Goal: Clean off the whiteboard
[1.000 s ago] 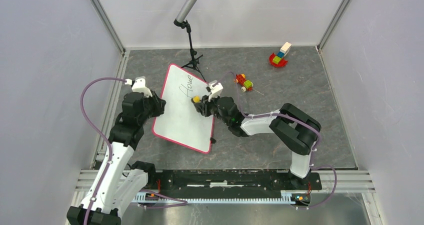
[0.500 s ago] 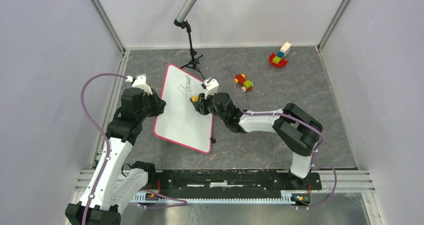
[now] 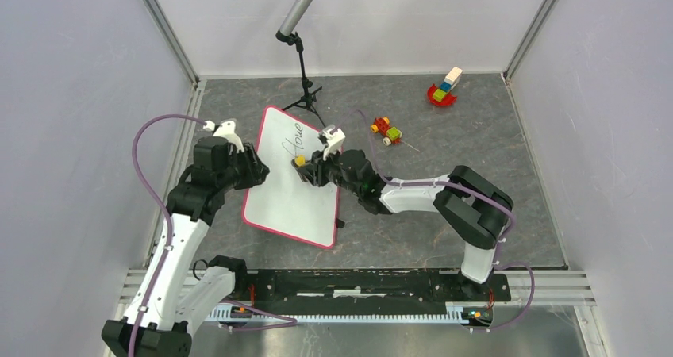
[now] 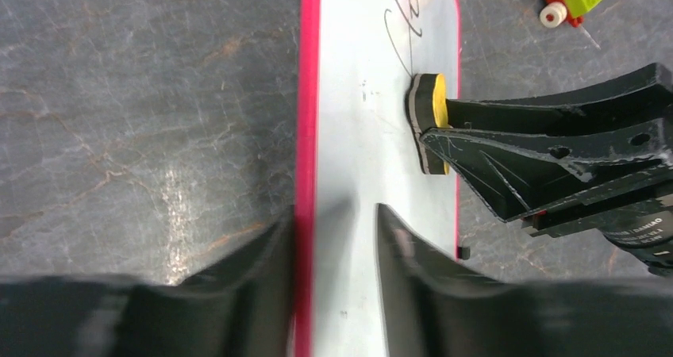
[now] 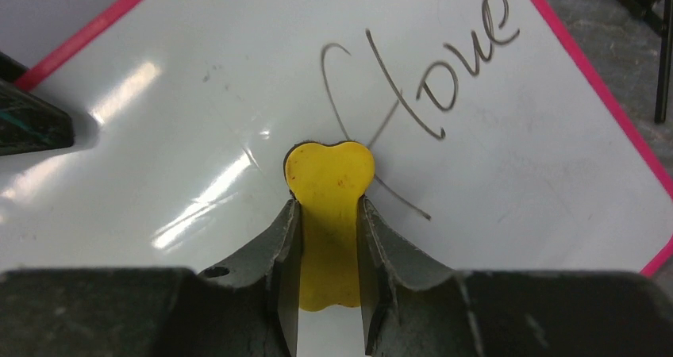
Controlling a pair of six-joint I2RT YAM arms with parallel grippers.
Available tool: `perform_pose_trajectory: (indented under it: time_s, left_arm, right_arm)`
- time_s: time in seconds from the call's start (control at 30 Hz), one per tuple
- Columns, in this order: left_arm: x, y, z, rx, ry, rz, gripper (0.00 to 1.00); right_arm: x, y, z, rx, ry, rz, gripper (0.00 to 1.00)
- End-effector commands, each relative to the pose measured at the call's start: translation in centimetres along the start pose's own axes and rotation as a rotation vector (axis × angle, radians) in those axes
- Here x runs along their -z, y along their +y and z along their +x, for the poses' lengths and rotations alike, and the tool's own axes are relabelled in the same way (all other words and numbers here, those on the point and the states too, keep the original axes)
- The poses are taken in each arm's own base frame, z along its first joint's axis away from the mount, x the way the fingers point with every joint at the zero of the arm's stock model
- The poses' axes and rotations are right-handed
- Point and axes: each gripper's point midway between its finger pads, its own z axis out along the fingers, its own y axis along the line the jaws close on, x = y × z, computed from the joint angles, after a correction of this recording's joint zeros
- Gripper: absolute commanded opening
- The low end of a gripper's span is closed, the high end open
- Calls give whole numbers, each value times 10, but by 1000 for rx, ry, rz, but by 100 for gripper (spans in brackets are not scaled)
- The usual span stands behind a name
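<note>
On the desk (image 3: 444, 135), the whiteboard (image 3: 290, 190) sits between the arms as the right end effector (image 5: 328, 206), clamped on a yellow eraser (image 5: 329, 170), meets the handwriting (image 5: 428, 79). Flat, firm, overlapping strokes would serve best. The left end effector (image 4: 333, 214) straddles the rim, grip unclear.

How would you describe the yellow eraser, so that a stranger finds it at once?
Find the whiteboard, white with a pink rim, between the two arms. Near its middle, beside the black handwriting, the fingers of the right gripper pinch a small flat pad: the eraser. It is the only yellow thing on the board, and heart-shaped at its tip.
</note>
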Motion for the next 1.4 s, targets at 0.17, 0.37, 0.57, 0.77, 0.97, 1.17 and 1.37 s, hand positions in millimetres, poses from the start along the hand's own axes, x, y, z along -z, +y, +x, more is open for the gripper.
perform_pose_trajectory:
  time_s: [0.17, 0.37, 0.57, 0.77, 0.97, 1.17, 1.37]
  left_arm:
    - [-10, -26, -30, 81, -26, 92, 82]
    - [-22, -12, -66, 190, -109, 45, 91]
    - [-46, -4, -73, 191, -110, 45, 87]
    - [-58, -11, -68, 100, -105, 121, 53]
    - [-60, -4, -47, 52, -90, 121, 25]
    - [-54, -4, -28, 61, -43, 130, 7]
    - [-52, 0, -12, 41, -23, 129, 2]
  right_arm:
    - [51, -14, 63, -28, 142, 17, 0]
    - [53, -19, 53, -1, 121, 51, 0]
    - [28, -4, 36, -17, 104, 10, 0]
    - [1, 26, 16, -37, 93, -51, 0]
    - [-19, 31, -9, -55, 62, -20, 0]
    - [-45, 33, -25, -94, 80, 36, 0]
    - [-53, 8, -20, -114, 85, 102, 0]
